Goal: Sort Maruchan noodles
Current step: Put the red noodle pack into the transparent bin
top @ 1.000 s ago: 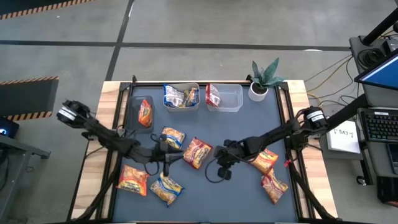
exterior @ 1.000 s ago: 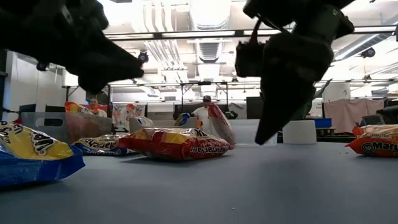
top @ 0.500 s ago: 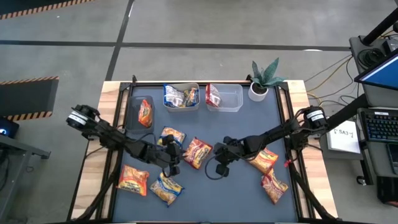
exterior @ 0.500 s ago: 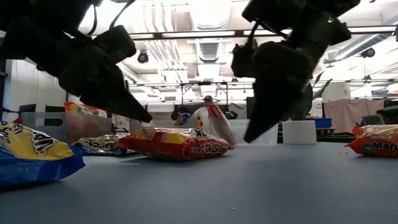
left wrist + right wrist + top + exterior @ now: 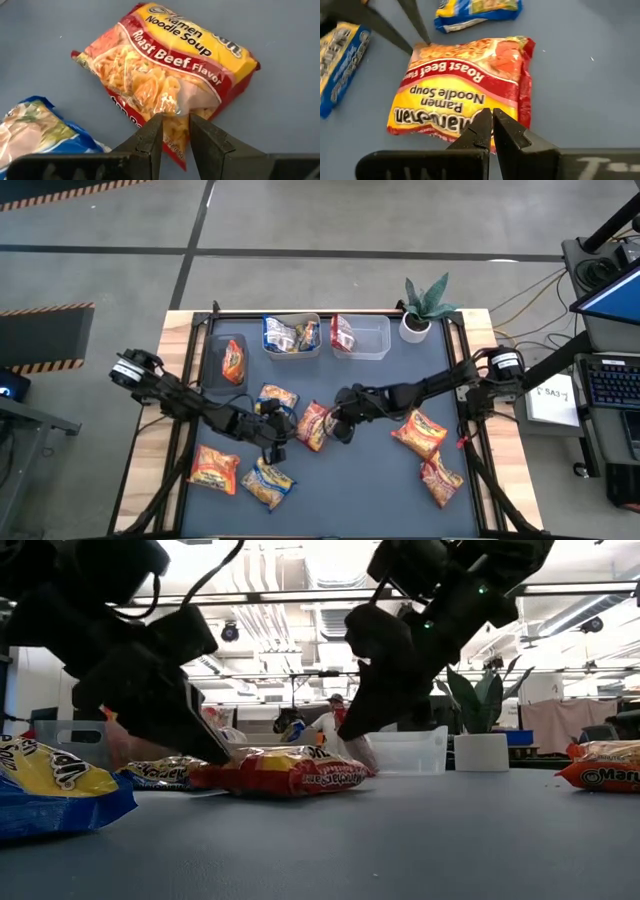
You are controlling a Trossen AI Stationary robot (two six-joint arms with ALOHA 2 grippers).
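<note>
A red-and-yellow Roast Beef noodle packet (image 5: 313, 425) lies flat mid-table, also in the left wrist view (image 5: 170, 65) and the right wrist view (image 5: 465, 85). My left gripper (image 5: 283, 430) is at the packet's left end, and its fingertips straddle that end's edge (image 5: 175, 120). My right gripper (image 5: 338, 427) is shut and slants down over the packet's opposite end (image 5: 492, 117). In the low view the packet (image 5: 285, 770) sits between both grippers. My left gripper comes slanting down from the table's left. Its fingers (image 5: 155, 130) touch the packet's end edge (image 5: 176, 111), which rests on the table. I cannot tell whether they pinch it. My right gripper's shut fingers (image 5: 482, 127) point down at the packet's other end (image 5: 470, 120). Whether they touch it cannot be told.
Blue-and-yellow packets (image 5: 277, 397) (image 5: 267, 483) and orange ones (image 5: 215, 468) (image 5: 420, 435) (image 5: 440, 478) lie around. Along the far edge stand a dark tray (image 5: 218, 345), two clear tubs (image 5: 315, 345) (image 5: 372, 340) holding packets, and a potted plant (image 5: 425, 310).
My left gripper has moved down to the red packet's left end. My right gripper has moved left and toward the far edge, rising a little over the packet's right end. The packet has stayed in place.
</note>
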